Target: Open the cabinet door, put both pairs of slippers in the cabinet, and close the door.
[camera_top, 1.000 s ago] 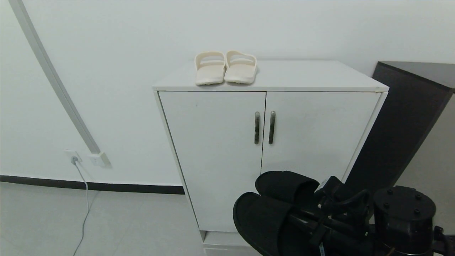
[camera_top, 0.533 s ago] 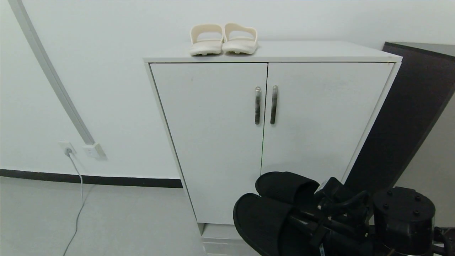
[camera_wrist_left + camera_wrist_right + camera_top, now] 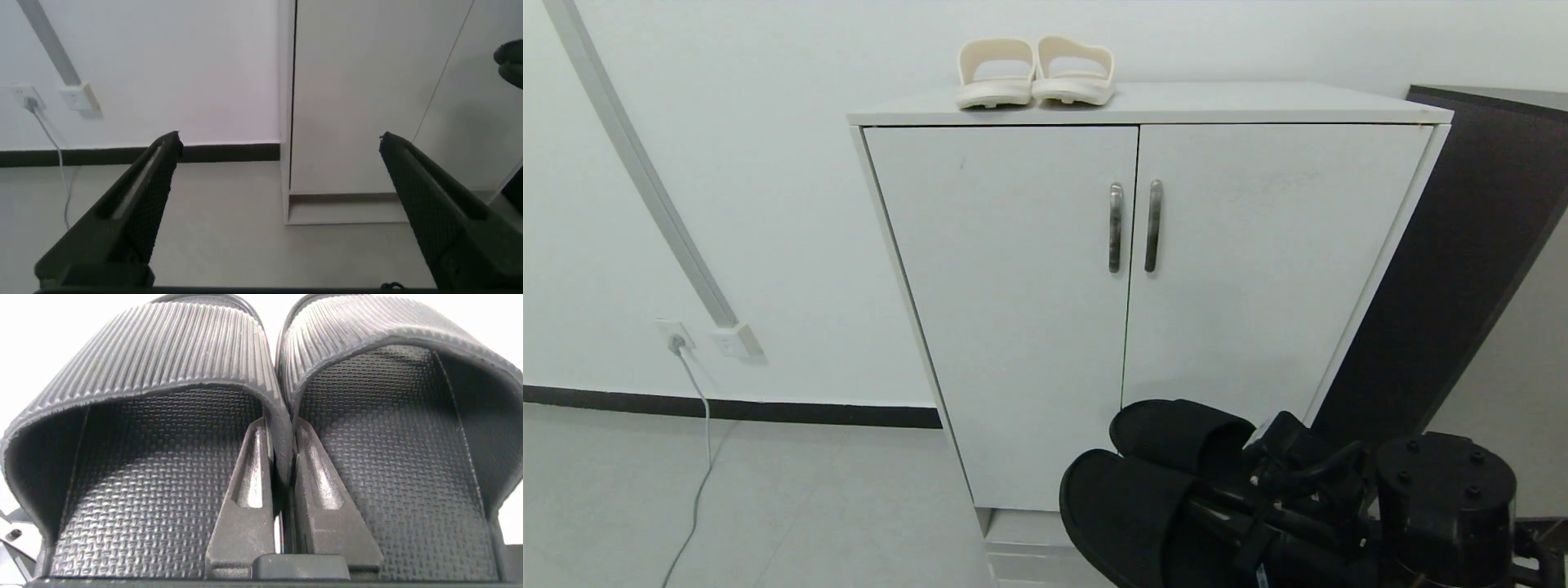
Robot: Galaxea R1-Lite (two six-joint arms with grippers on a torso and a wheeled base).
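Observation:
A white two-door cabinet (image 3: pixel 1013 327) stands against the wall with both doors shut; two metal handles (image 3: pixel 1134 226) meet at its middle. A cream pair of slippers (image 3: pixel 1036 73) rests on its top, towards the left. Low at the front right, my right gripper (image 3: pixel 282 461) is shut on a black pair of slippers (image 3: pixel 1143 482), pinching the two inner straps (image 3: pixel 279 408) together. My left gripper (image 3: pixel 278 147) is open and holds nothing, well above the floor, facing the cabinet's lower left corner (image 3: pixel 288 208).
A dark cabinet (image 3: pixel 1462 269) stands right beside the white one. On the left wall are a slanted cable duct (image 3: pixel 637 171), a socket (image 3: pixel 674 335) and a cable running down to the grey floor (image 3: pixel 727 506).
The head view has shifted: the cabinet now sits higher and larger in the picture, its top seen nearly edge-on. The black slippers stay in my right gripper.

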